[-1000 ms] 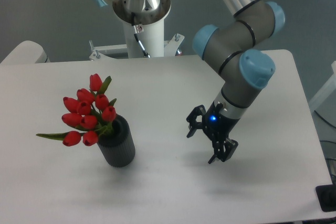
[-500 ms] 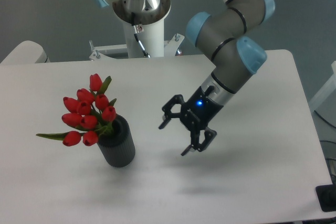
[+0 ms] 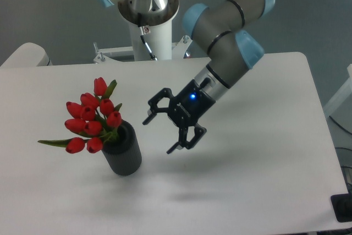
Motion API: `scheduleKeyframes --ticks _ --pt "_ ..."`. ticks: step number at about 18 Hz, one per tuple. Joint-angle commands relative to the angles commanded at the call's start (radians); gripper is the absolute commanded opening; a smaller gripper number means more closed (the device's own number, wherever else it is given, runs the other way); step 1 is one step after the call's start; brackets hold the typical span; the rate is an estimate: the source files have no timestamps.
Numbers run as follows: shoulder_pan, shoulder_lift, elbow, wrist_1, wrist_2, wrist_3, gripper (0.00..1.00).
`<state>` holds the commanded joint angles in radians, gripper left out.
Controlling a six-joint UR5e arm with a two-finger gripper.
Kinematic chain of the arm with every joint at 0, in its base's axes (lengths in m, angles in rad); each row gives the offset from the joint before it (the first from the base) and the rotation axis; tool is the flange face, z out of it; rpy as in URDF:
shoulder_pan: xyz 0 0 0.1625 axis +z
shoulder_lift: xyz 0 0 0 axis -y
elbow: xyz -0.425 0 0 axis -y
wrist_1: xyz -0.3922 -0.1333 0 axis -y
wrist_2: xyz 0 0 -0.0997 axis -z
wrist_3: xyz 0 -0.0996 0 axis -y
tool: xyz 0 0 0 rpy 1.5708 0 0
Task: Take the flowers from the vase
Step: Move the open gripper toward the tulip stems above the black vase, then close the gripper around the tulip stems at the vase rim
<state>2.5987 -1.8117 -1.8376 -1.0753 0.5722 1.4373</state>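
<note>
The flowers (image 3: 91, 118), a bunch of red tulip buds with green stems and leaves, stand in the vase (image 3: 124, 153), a dark ribbed cylinder at the table's left. The bunch leans left over the rim, with one long leaf pointing left. My gripper (image 3: 159, 135) hangs to the right of the vase, tilted with its fingers pointing left toward the flowers. It is open and holds nothing. A gap of table shows between its fingertips and the vase.
The white table (image 3: 258, 191) spreads right and toward the front. The arm's white mounting post (image 3: 149, 31) stands at the table's back edge. A dark object (image 3: 343, 207) sits off the front right corner.
The gripper has swung left and a little upward across the table, from right of centre to close beside the vase, staying open. Flowers and vase have not moved.
</note>
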Motion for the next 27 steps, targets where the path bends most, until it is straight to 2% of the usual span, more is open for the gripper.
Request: scheduleKeyframes --ticks 5,10,27 --pt "-0.054 0.006 -0.017 0.003 -0.008 0.000 1.00" --pt "-0.060 0.006 -0.038 0.012 -0.018 0.003 1.00" --pt "-0.143 -0.012 -0.040 0.023 -0.045 0.002 1.00"
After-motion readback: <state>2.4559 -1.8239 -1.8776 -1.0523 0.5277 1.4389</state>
